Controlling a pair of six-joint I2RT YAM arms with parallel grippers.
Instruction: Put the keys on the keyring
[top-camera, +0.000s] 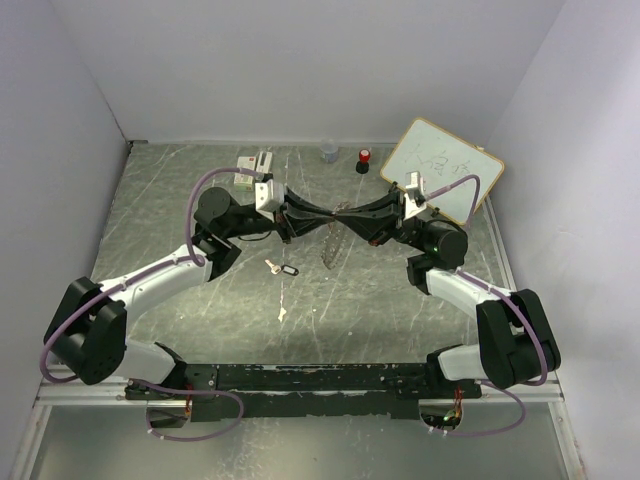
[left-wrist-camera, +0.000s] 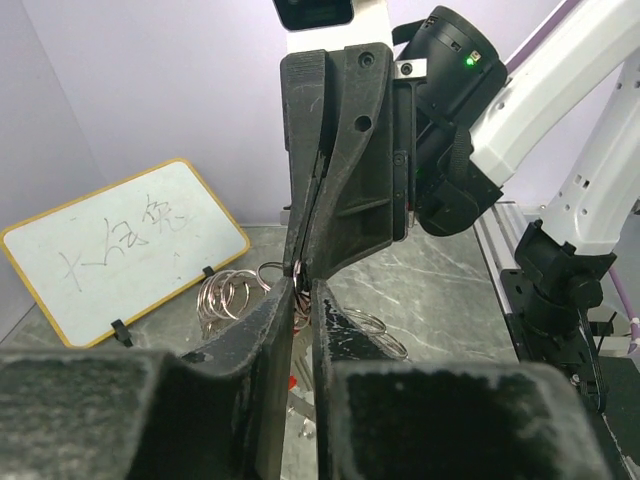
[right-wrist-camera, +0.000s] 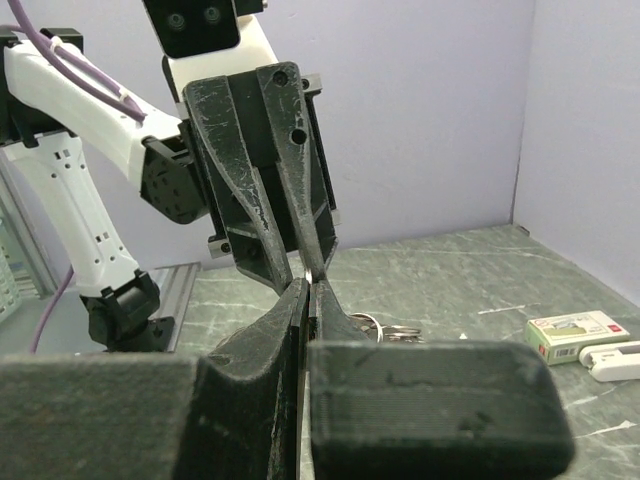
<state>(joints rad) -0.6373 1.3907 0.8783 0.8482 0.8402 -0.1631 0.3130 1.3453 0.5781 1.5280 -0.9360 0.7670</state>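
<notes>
Risk: the keyring (left-wrist-camera: 228, 296) hangs clear of the table, pinched at its rim by the fully closed right gripper (right-wrist-camera: 306, 300); the left gripper (left-wrist-camera: 303, 300) meets it tip to tip, fingers nearly together, grip not confirmable; a misaligned bite could twist or drop the ring onto the keys (top-camera: 286, 268) lying just below. Surface: grey marbled table (top-camera: 150, 230), hard, likely to let metal slide; white walls enclose it; a whiteboard (top-camera: 443, 170) leans far right.

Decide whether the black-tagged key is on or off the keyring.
Off: the black-tagged key lies on the table, apart from the keyring, which hangs raised.
</notes>
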